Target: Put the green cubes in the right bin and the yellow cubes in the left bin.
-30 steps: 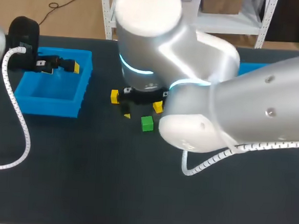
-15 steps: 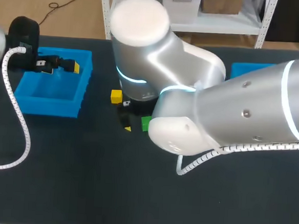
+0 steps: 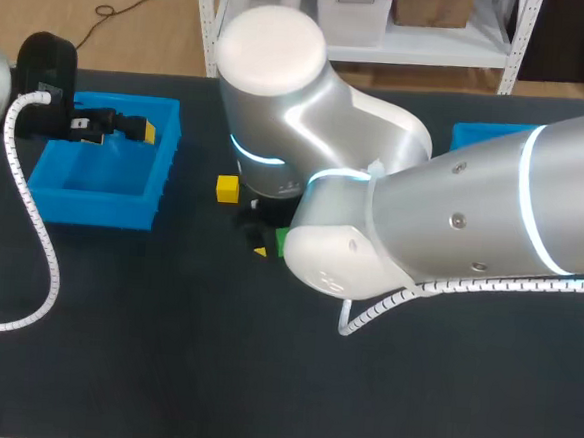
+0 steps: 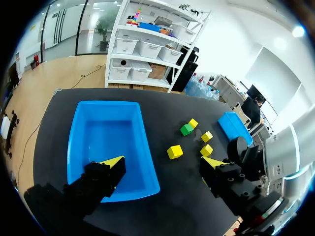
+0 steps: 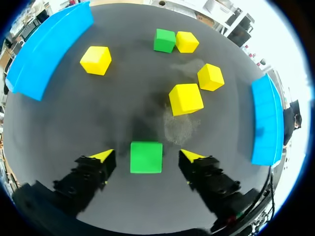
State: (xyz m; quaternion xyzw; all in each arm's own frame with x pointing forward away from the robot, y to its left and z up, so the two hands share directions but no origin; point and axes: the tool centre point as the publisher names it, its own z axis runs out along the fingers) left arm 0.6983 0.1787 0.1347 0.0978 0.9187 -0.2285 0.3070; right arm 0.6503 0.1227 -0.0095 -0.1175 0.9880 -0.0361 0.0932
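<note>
Right wrist view: the right gripper point(image 5: 145, 156) is low over the table point(image 5: 128, 103), fingers spread wide, and one green cube point(image 5: 146, 157) sits square between the tips with a gap on each side. Nothing gripped yet!
Left arm: the left gripper point(image 4: 163, 162) hangs above the left bin point(image 4: 81, 132), jaws apart, carrying nothing.
Step in hand: the grasp on that near green cube, I'd say. It's lined up, not closed.
Next move: pinch in on the cube's two side faces, lift straight up, then carry it across to the right bin point(image 5: 266, 115), steering clear of the nearest yellow cube point(image 5: 185, 98) just ahead of the fingers.
Green count: two. One is between the fingers, and a second green cube point(image 5: 164, 40) lies far ahead, right up against a yellow neighbour point(image 5: 187, 42).
Yellow count: four. There's that neighbour, the nearest one, a third yellow cube point(image 5: 210, 77) beside it, and a lone yellow cube point(image 5: 95, 60) nearer the left bin.
Bins: two, one at each side, and all six cubes lie on the table between them.
Progress: early going by the look of it, every cube waiting for its bin.
</note>
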